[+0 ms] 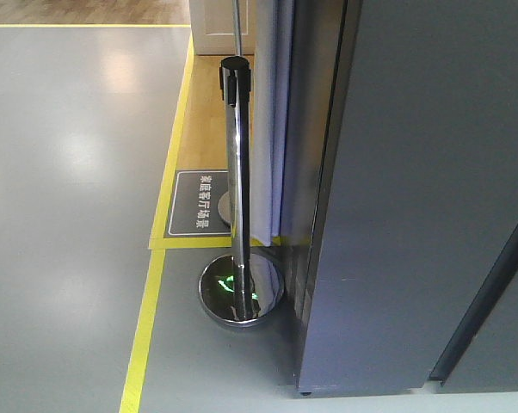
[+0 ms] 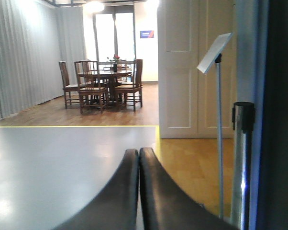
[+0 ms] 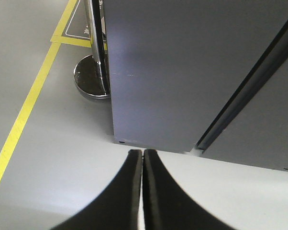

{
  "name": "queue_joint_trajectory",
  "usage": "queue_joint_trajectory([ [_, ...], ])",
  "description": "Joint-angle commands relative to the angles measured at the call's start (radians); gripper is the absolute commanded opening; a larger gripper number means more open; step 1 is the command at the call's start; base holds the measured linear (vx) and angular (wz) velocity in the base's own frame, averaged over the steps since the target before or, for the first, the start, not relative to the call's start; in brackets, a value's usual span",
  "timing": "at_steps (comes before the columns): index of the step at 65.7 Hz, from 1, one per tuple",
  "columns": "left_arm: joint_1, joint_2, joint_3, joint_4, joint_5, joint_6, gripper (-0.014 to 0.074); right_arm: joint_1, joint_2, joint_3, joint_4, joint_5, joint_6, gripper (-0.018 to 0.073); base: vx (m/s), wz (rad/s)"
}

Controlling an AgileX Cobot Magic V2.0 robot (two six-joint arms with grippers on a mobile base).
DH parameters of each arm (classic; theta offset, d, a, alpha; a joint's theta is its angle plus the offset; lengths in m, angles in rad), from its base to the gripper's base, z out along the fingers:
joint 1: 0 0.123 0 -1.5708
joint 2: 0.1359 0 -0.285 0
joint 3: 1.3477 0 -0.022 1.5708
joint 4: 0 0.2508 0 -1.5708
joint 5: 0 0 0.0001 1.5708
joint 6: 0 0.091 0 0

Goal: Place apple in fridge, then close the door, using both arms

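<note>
One flat dark grey fridge door [image 1: 414, 198] fills the right side of the front view, standing shut and plain, with a dark slanted seam beside it; no apple is visible. Left black gripper [image 2: 138, 155] has its fingers pressed together, holding nothing, and right black gripper [image 3: 142, 155] likewise, low before the door. Beside the fridge stands a shiny chrome barrier post [image 1: 237, 189] on grey floor with a yellow line [image 1: 143, 335].

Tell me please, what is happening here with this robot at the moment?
Nothing is being handled right now. Both claws are shut and empty: the left claw points across an open room toward a dining table, and the right claw points down at the floor in front of the dark grey fridge door. That door looks closed from this side. A chrome barrier post stands beside it. No apple is visible in any view.
</note>
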Motion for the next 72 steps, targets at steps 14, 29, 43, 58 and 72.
queue_joint_trajectory([
  [14,0.006,-0.018,0.031,0.000,-0.091,-0.015,-0.0006,0.001,0.005,-0.023,-0.005,-0.061,-0.003,-0.0002,0.00,0.00],
  [29,0.006,-0.018,0.031,0.000,-0.098,-0.056,-0.0006,0.001,0.005,-0.023,-0.005,-0.061,-0.003,-0.0002,0.00,0.00],
  [43,0.006,-0.015,0.029,0.000,-0.095,-0.056,-0.0006,0.001,0.005,-0.023,-0.005,-0.061,-0.003,-0.0002,0.00,0.00],
  [58,0.002,-0.015,0.029,0.000,-0.093,-0.055,-0.0006,0.001,0.005,-0.023,-0.005,-0.062,-0.003,-0.0002,0.00,0.00],
  [72,0.002,-0.015,0.029,0.000,-0.092,-0.055,-0.0006,0.001,0.005,-0.023,-0.005,-0.062,-0.003,-0.0002,0.00,0.00],
])
